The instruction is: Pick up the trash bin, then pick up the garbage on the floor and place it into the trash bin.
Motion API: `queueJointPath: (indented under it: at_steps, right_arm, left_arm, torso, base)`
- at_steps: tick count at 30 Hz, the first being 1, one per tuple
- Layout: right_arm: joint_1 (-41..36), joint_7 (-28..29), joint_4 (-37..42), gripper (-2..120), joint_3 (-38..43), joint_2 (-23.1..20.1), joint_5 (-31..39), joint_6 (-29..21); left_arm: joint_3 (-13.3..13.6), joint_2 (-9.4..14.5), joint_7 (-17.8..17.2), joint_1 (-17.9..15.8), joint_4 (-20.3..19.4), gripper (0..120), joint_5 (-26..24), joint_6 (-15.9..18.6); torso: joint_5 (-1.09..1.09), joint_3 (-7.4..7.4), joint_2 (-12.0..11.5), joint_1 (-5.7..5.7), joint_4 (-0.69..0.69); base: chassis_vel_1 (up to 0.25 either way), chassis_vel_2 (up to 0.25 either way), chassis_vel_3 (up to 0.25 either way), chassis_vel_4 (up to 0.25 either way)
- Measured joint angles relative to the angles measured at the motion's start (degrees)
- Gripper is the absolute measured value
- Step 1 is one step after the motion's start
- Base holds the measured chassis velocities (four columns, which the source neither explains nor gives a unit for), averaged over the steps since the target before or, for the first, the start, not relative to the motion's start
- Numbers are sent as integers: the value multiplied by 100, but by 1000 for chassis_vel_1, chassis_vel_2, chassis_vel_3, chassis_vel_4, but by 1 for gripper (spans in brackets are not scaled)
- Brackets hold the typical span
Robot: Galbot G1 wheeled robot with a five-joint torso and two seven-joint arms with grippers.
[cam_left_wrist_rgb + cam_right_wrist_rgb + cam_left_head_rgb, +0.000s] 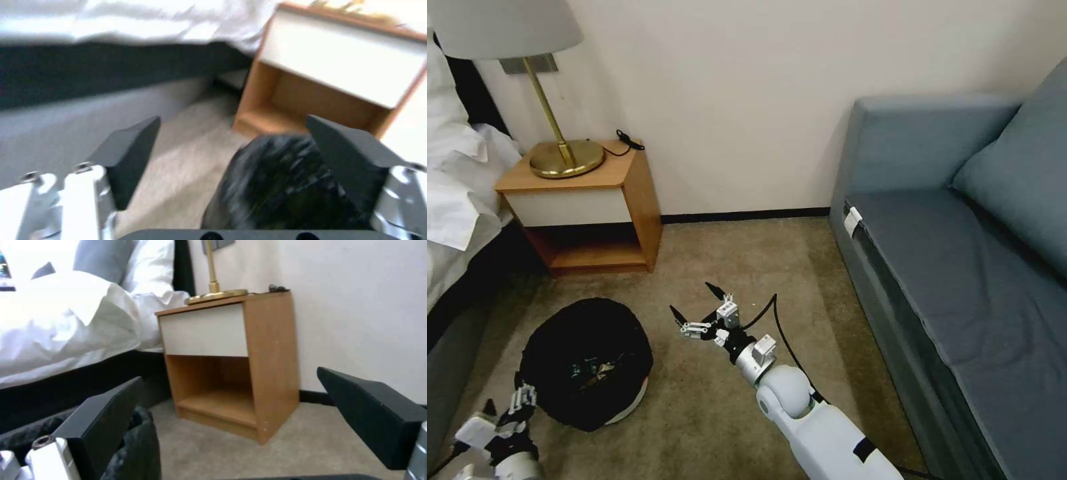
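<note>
1. The grey-blue sofa (960, 267) runs along one side of the carpeted floor (774, 267), with a big cushion (1020, 173) leaning at its back.
2. The bed (454, 200) lies along the opposite side, its white sheets (66, 323) hanging over the dark base.
3. A wooden nightstand (594, 207) stands against the wall beside the bed, and a brass lamp (560, 157) rests on top of it.
4. The trash bin (587, 363) sits on the floor in front of the nightstand, near the bed; it is lined with a crinkly black bag, a pale rim shows at its base, and something small glints inside that I cannot make out.
5. The right tool (700, 310) hangs over bare carpet just beside the bin, on its sofa side, its dark fingers (378, 416) spread wide with nothing between them.
6. The left tool (510, 407) is low at the bin's near edge, fingers (129, 150) wide apart and holding nothing, the black bag just ahead of them.
</note>
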Motion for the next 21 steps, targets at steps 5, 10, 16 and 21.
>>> queueJointPath:
  at_steps: [5, 10, 16, 21]
  right_arm:
    - [-167, 355, 213, 100, 94, -109, -114, -11]
    - [-344, 739, 402, 100, 212, -79, -218, -62]
    - [-554, 1182, 571, 100, 449, 90, -392, -120]
    - [-700, 1362, 722, 100, 652, 179, -486, -146]
  left_arm:
    - [121, 166, 52, -18, -274, 99, 572, 75]
    - [270, 371, 71, -240, -381, 100, 846, 368]
    - [454, 599, 194, -460, -490, 100, 1087, 649]
    - [672, 751, 259, -599, -499, 100, 1208, 784]
  torso:
    - [0, 0, 0, 0, -1]
    - [0, 0, 0, 0, -1]
    - [0, 0, 0, 0, -1]
    - [0, 0, 0, 0, -1]
  base:
    - [0, 0, 0, 0]
    - [0, 0, 0, 0]
    - [0, 0, 0, 0]
    - [0, 0, 0, 0]
